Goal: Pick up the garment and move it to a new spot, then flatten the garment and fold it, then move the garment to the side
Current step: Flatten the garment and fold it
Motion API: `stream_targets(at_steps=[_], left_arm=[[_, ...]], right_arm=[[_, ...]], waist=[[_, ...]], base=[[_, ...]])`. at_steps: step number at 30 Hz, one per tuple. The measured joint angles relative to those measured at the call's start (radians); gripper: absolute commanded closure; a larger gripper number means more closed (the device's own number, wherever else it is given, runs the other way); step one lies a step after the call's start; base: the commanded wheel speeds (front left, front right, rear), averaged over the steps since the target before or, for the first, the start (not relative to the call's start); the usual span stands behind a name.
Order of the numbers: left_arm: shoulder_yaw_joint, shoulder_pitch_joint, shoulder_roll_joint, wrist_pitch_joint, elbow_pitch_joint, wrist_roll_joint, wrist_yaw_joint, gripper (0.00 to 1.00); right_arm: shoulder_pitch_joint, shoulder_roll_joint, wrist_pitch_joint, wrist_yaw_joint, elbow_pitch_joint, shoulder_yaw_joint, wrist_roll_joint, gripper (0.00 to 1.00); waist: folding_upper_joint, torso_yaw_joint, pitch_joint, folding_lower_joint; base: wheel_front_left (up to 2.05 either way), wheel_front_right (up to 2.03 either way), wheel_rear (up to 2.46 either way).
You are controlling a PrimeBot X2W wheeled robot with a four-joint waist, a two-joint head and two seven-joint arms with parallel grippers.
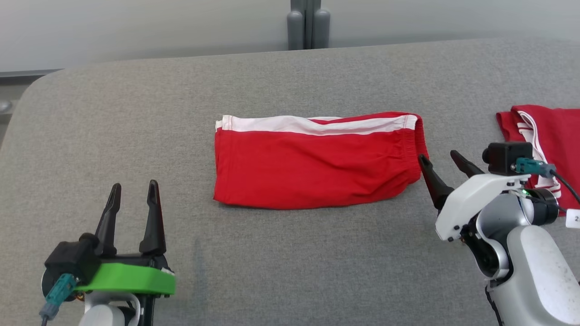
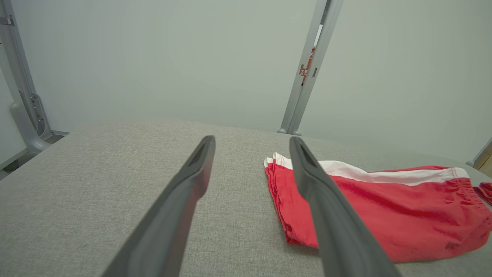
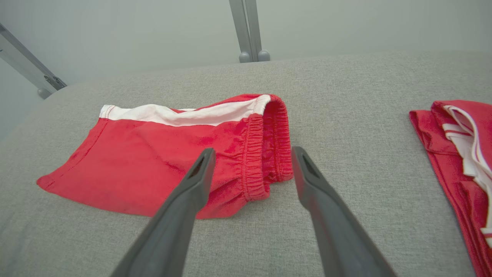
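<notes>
Plainly, most of the work looks done. The shorts (image 1: 312, 163) lie folded in a neat red oblong on the grey table (image 1: 290, 72), with the white stripe (image 1: 317, 124) running along the far edge and only a few soft wrinkles in the cloth. Nothing holds them.

The left gripper (image 1: 134, 188) has its jaws spread and empty. The shorts sit ahead of it and off to its right, well apart from the fingertips, with bare table between the two fingers.

The right gripper (image 1: 437, 156) is also spread wide and empty. In its wrist view the gathered waistband (image 3: 265, 154) lies just ahead of the gap between the fingers, and in the head view the nearer fingertip is just beside that end of the shorts; whether it touches the cloth I cannot tell.

A second red garment (image 1: 555, 131) lies on the other side of the right gripper, away from the shorts.

As I judge it, the moving and flattening are finished, but the folding is not. What is left is folding the waistband end over, then taking hold of the folded shorts and shifting them to the side without spoiling the fold.
</notes>
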Motion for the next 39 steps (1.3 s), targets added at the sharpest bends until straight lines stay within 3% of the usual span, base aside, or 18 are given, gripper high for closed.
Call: stream_targets(at_steps=[12, 30, 39], left_arm=[[0.028, 0.134, -0.063, 0.0, -0.102, 0.065, -0.035, 0.0], [-0.01, 0.086, -0.077, 0.0, -0.084, 0.094, -0.052, 0.0], [-0.023, 0.072, -0.078, 0.0, -0.074, 0.094, -0.055, 0.0]], right_arm=[[-0.165, -0.006, 0.059, 0.0, 0.218, -0.077, -0.055, 0.0], [-0.362, 0.017, 0.083, 0.0, 0.593, -0.21, -0.11, 0.0], [-0.441, 0.033, 0.123, 0.0, 0.732, -0.226, -0.062, 0.0]], waist=[[0.0, 0.071, -0.014, 0.0], [0.0, 0.119, 0.086, 0.0], [0.0, 0.15, 0.11, 0.0]], base=[[0.0, 0.0, 0.0], [0.0, 0.0, 0.0], [0.0, 0.0, 0.0]])
